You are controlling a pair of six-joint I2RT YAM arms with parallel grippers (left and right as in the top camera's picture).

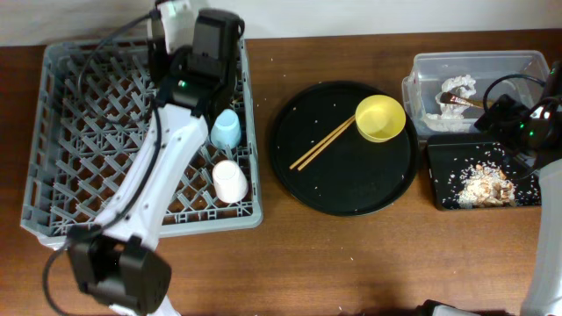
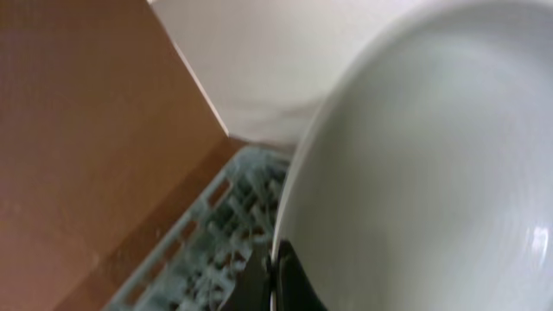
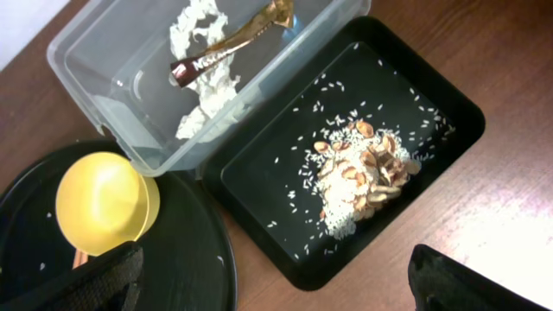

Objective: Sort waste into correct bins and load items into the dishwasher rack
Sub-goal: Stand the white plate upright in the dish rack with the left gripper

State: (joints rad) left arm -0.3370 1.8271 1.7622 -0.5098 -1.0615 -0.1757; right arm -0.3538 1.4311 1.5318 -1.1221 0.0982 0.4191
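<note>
My left gripper [image 2: 278, 278] is shut on the rim of the white round plate [image 2: 432, 155] and holds it over the back edge of the grey dishwasher rack [image 1: 61, 132]. In the overhead view the gripper [image 1: 173, 31] is at the rack's far side. A blue cup [image 1: 226, 129] and a pale pink cup [image 1: 229, 182] sit in the rack. The yellow bowl [image 1: 380, 118] and the two chopsticks [image 1: 321, 143] lie on the round black tray [image 1: 351, 189]. My right gripper [image 3: 285, 285] is open and empty, above the black rectangular tray [image 3: 259, 173] of food leftovers [image 3: 363, 173].
The clear tub [image 3: 104, 60] holds white napkins [image 3: 203, 78] and the brown-gold wrapper [image 3: 233, 39], next to the black tray. Rice grains are scattered on the rectangular tray. My left arm [image 1: 158, 167] stretches across the rack. The bare wooden table [image 1: 351, 263] lies in front.
</note>
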